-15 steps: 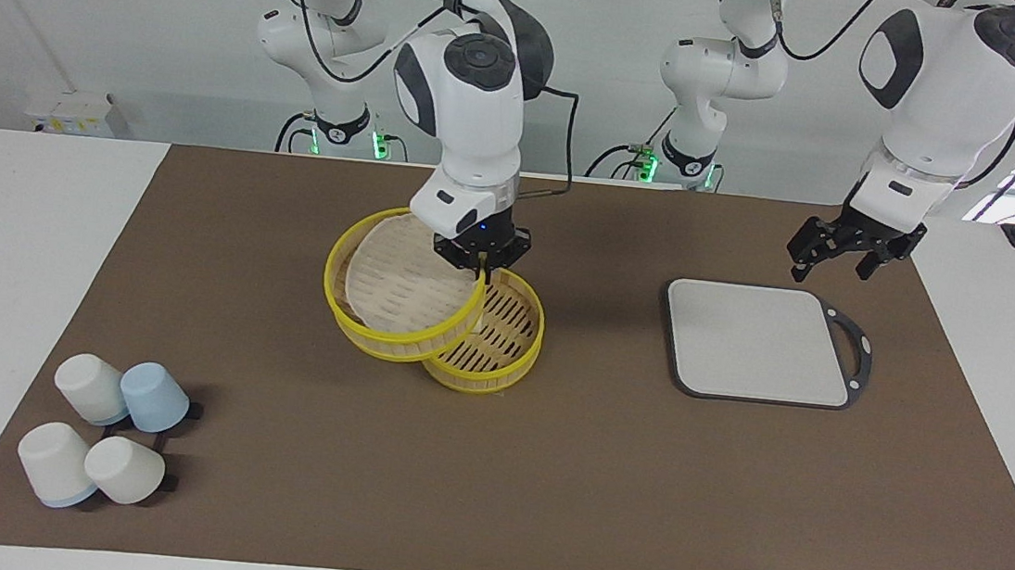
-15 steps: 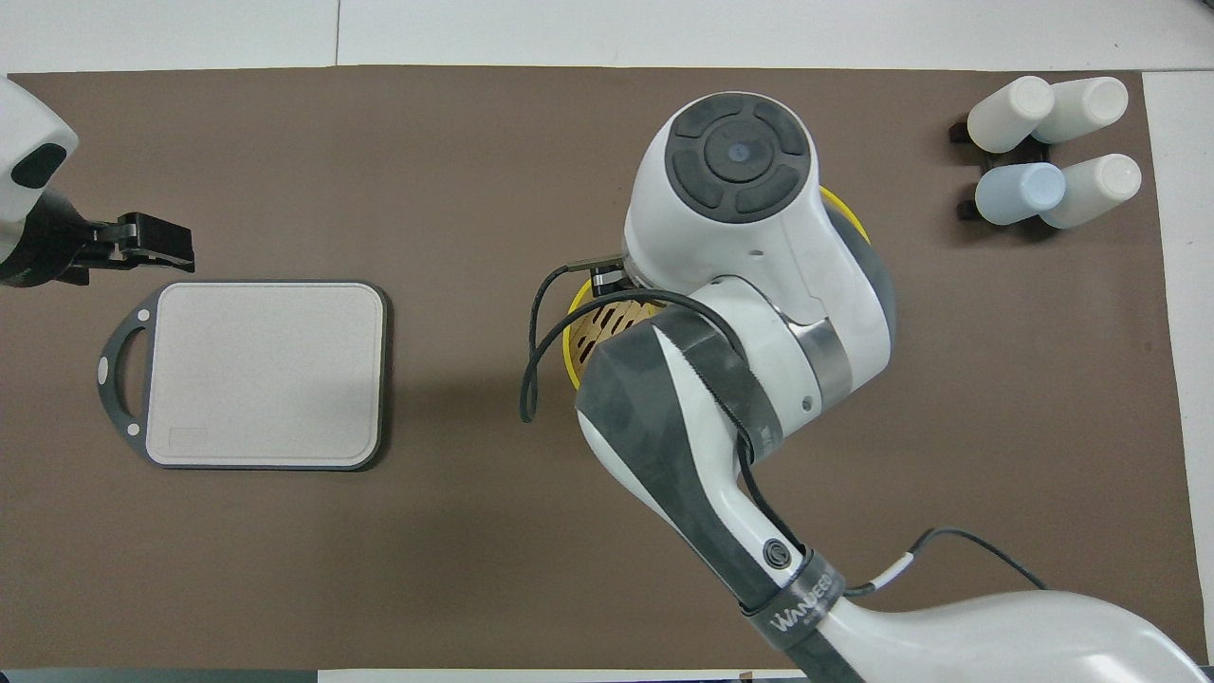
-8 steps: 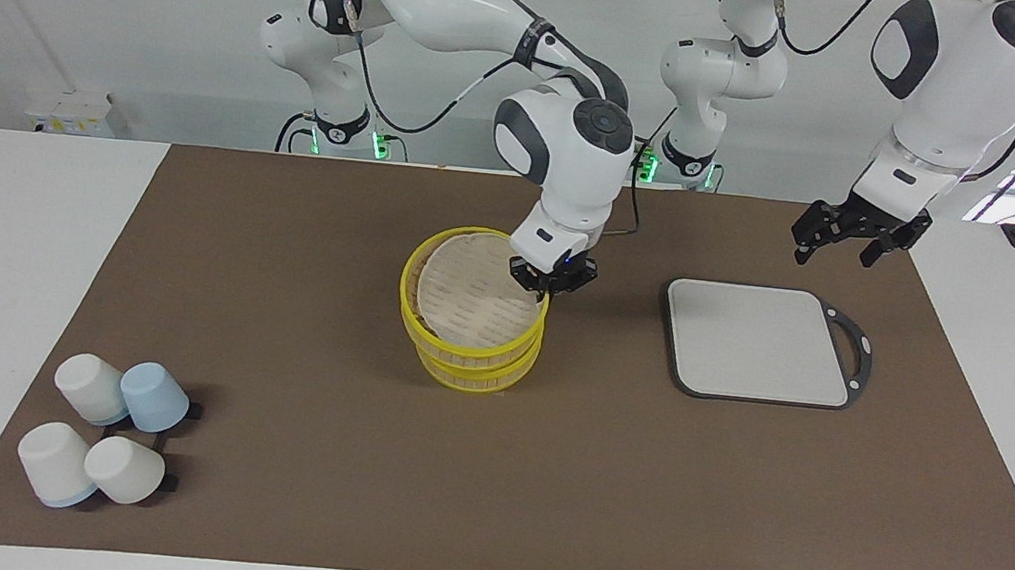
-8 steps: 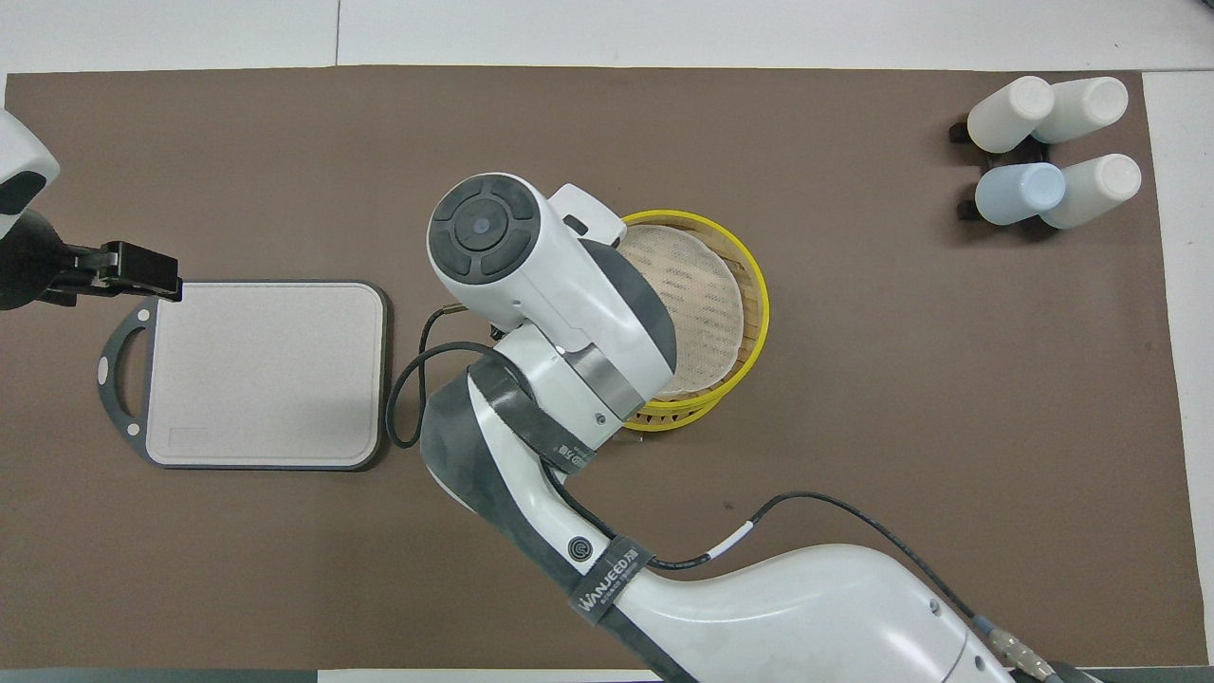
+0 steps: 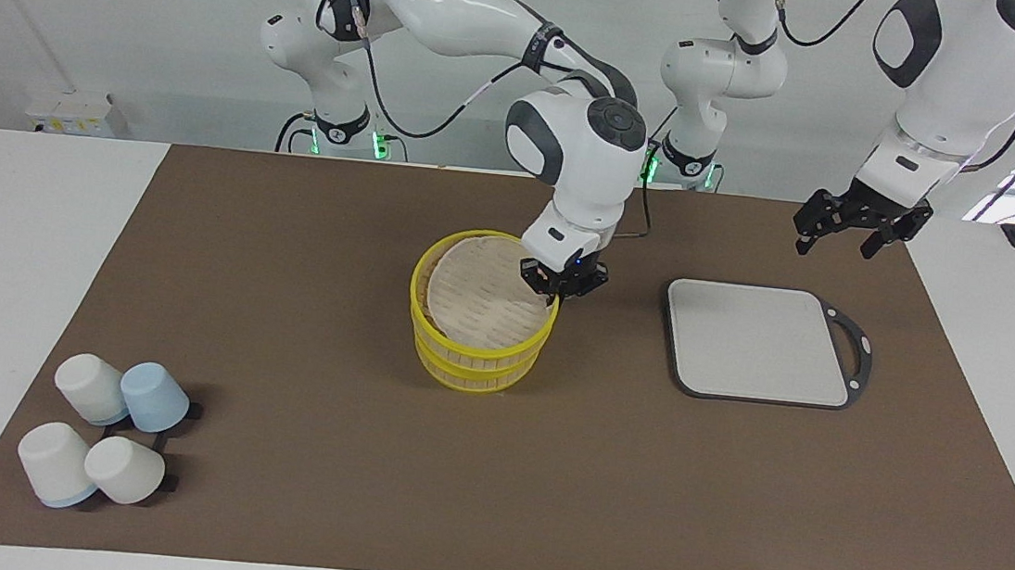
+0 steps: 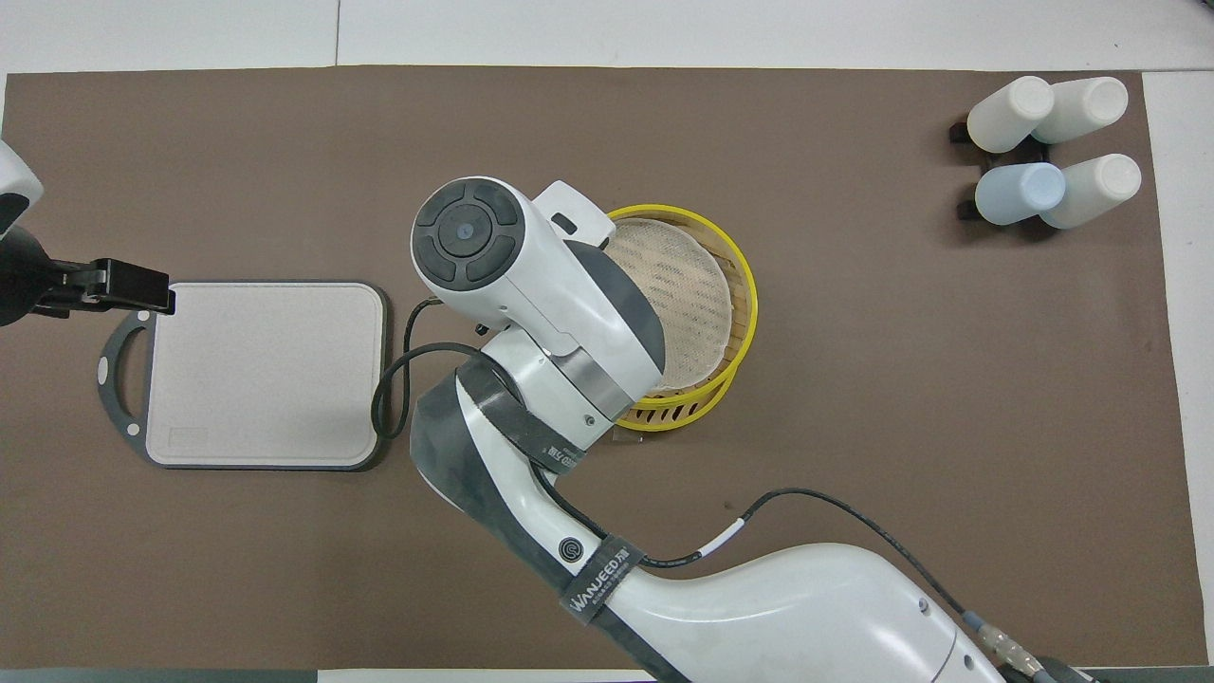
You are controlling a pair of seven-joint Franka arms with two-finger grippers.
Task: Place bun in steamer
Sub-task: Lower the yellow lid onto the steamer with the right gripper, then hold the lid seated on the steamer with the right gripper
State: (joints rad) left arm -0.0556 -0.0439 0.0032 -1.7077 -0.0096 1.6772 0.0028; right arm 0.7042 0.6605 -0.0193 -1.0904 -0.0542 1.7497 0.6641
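At the lower left of the facing view, four upturned cups [image 5: 106, 442] were seen clustered on the brown mat [image 5: 541, 512], well apart from everything else. At the centre of the frame the steamer [image 5: 477, 361] was found standing on the mat. Its upper tier was still held just above the lower one, though in the overhead view it was seen slightly off-centre. The bun could not be seen in either view. Whether it lay inside, under the slotted top, could not be told, and neither could its long axis.

Just to the right of centre, the right gripper [image 5: 561, 283] was placed at the steamer's upper yellow rim. Its jaws appeared pressed together on that rim, at the edge toward the grey board [image 5: 758, 342]. This contact was judged the relation on which the next move depended: the rim lay directly between the jaws, so a lowering, a release and a straight lift would be needed.

At the right, the board lay bare. At the upper right, above its handle end, the left gripper [image 5: 855, 233] was held raised and waiting, jaws spread, and was much the farther of the two from the steamer.
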